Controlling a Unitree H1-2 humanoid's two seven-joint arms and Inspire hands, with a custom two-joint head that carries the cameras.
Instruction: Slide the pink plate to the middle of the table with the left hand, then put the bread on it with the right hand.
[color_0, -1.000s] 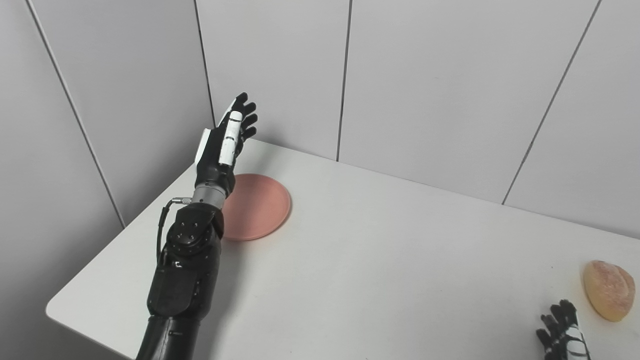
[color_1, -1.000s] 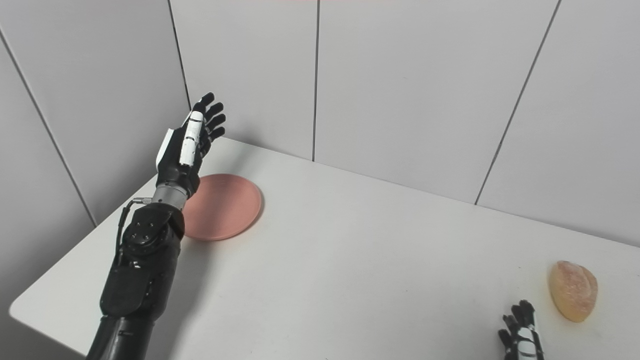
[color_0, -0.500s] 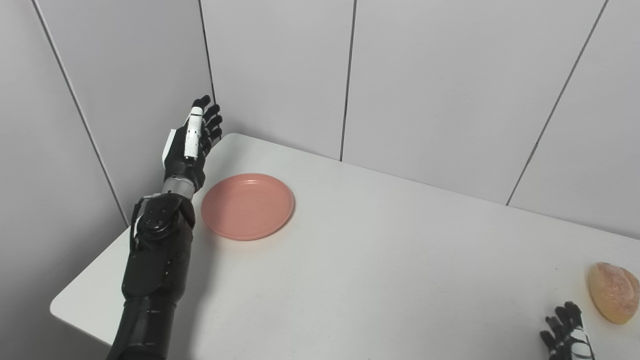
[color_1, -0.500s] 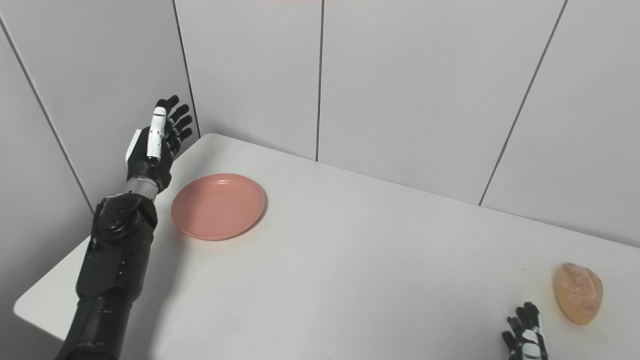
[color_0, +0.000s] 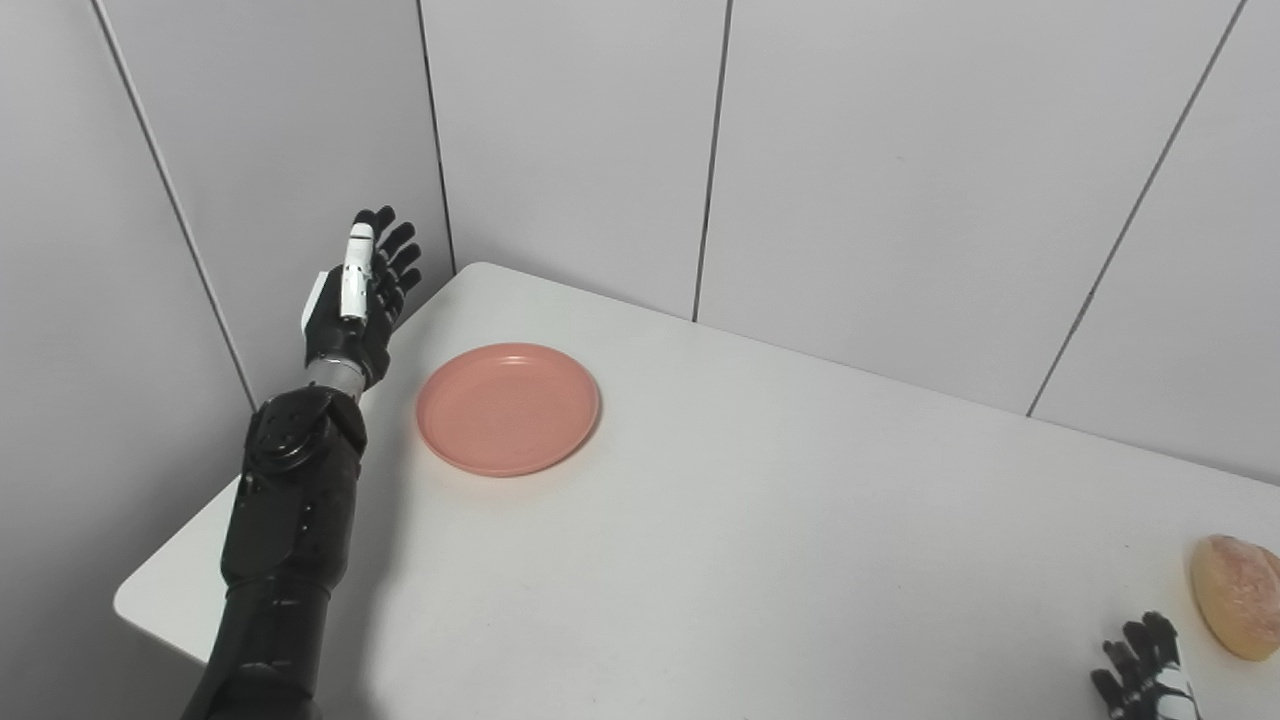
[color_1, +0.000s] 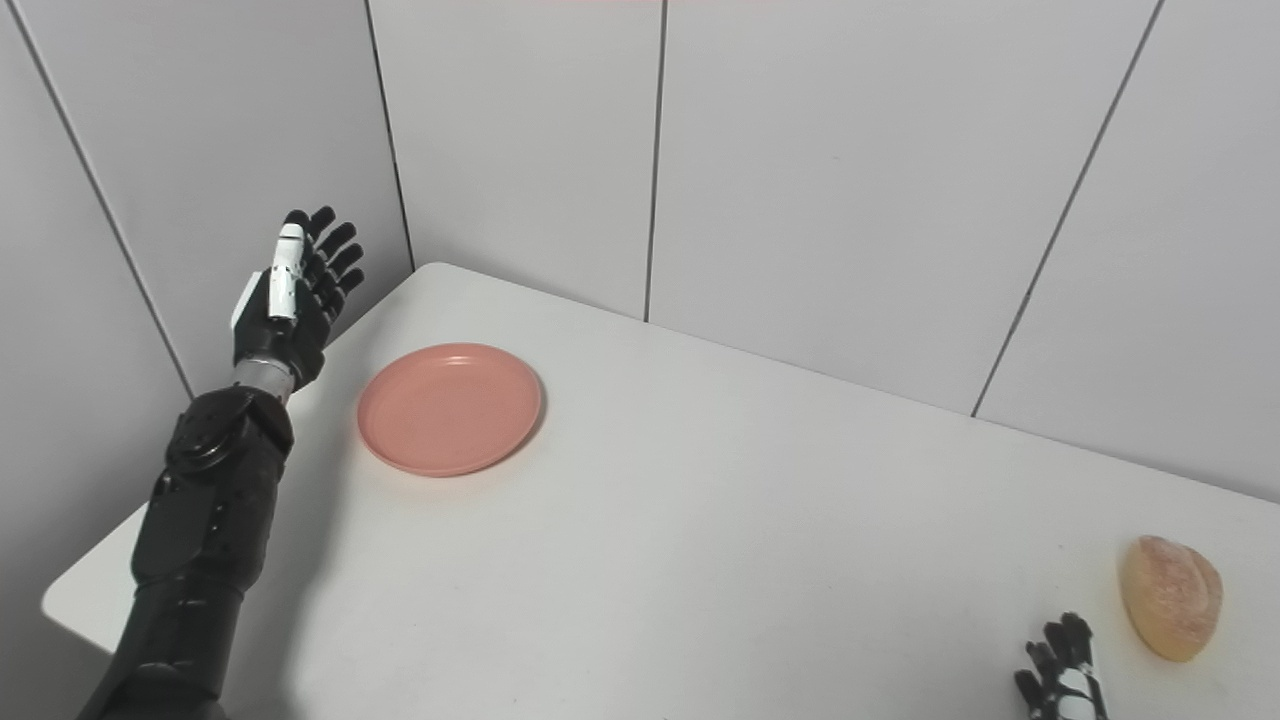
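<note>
While left robot hand (color_0: 352, 300) hangs spread, pink plate (color_0: 508, 407) sits apart.

the plate (color_0: 508, 407) lies on the desk (color_0: 760, 520) near its far left corner. left of it, apart from it, the left hand (color_0: 352, 305) is raised. the bread (color_1: 1171, 597) lies at the near right, the right hand (color_1: 1060, 680) just left of it.
</note>
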